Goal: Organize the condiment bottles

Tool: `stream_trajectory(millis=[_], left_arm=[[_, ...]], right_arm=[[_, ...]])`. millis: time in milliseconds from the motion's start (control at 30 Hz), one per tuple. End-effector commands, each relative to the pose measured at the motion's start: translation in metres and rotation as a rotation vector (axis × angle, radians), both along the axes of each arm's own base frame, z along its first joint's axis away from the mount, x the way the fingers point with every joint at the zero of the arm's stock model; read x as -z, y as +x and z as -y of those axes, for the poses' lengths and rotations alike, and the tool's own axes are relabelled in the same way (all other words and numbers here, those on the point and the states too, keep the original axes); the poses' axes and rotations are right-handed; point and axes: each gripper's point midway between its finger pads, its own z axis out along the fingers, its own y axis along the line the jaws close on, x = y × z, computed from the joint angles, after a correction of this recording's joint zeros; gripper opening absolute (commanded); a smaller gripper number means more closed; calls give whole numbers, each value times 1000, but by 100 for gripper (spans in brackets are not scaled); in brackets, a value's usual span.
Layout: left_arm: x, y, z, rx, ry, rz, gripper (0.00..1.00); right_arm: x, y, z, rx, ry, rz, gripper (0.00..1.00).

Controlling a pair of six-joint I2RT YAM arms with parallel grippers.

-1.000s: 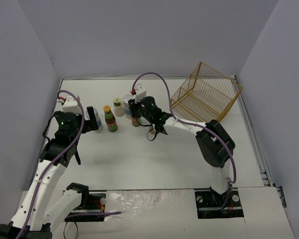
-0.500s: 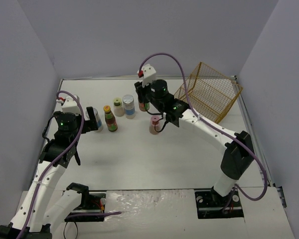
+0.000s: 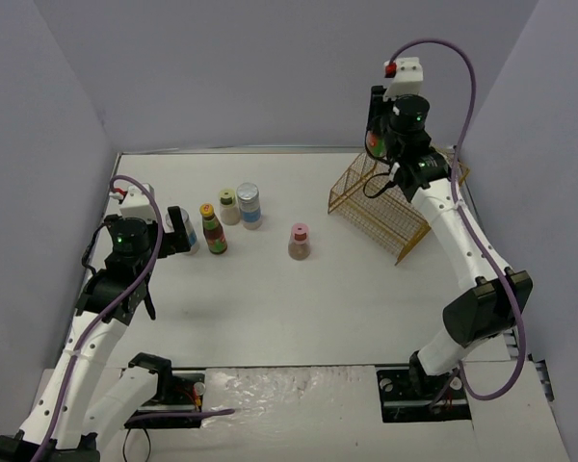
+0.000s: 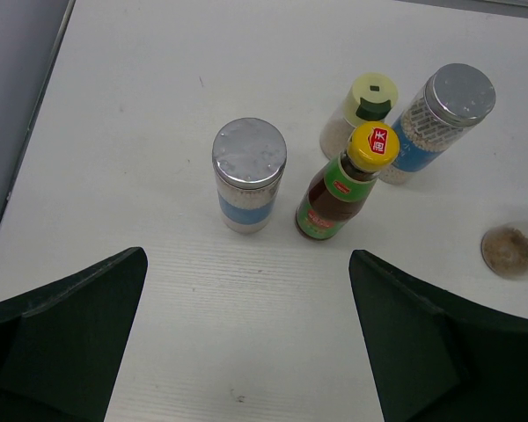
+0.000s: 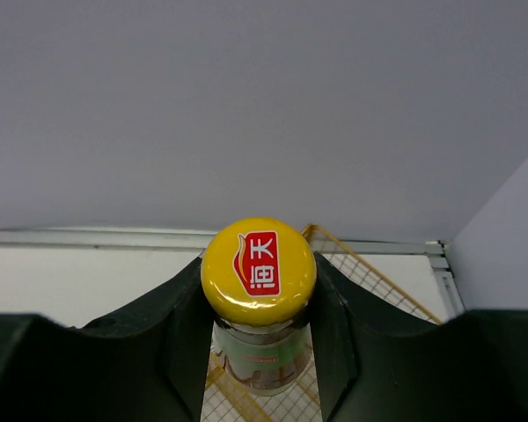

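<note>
My right gripper (image 3: 378, 140) is shut on a slim dark-red sauce bottle (image 5: 258, 272) with a yellow cap, held high above the yellow wire basket (image 3: 395, 202). The other sauce bottle (image 3: 213, 231), the green-lidded shaker (image 3: 229, 206) and a silver-lidded jar (image 3: 249, 204) stand in a group at the left. The pink-lidded shaker (image 3: 299, 241) stands alone at mid-table. My left gripper (image 3: 176, 234) is open and well above the table, some way short of the second silver-lidded jar (image 4: 249, 176), with nothing between its fingers. The left wrist view also shows the sauce bottle (image 4: 348, 180) and the green-lidded shaker (image 4: 365, 114).
The basket lies tilted at the back right, also seen below the held bottle in the right wrist view (image 5: 370, 281). Grey walls close the table on the left, back and right.
My right arm has lifted the sauce bottle from beside the group and carried it up and right to above the basket. The pink-lidded shaker now stands uncovered. The left arm has not moved.
</note>
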Motion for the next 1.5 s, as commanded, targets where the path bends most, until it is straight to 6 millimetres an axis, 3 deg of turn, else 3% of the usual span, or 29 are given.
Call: stream_trajectory(millis=[0, 200, 667, 1300, 1467], left_arm=[[-23, 8, 5, 17, -17, 81, 97], [-24, 7, 5, 18, -17, 85, 97], [-23, 7, 7, 27, -17, 80, 97], [-20, 9, 9, 32, -19, 74, 97], [-20, 9, 9, 34, -20, 73, 97]], right_arm=[[-111, -4, 45, 75, 93, 298, 0], [-103, 15, 84, 144, 86, 286, 0], [-55, 39, 129, 228, 119, 279, 0], [47, 64, 123, 199, 128, 130, 1], [72, 67, 120, 188, 124, 88, 6]])
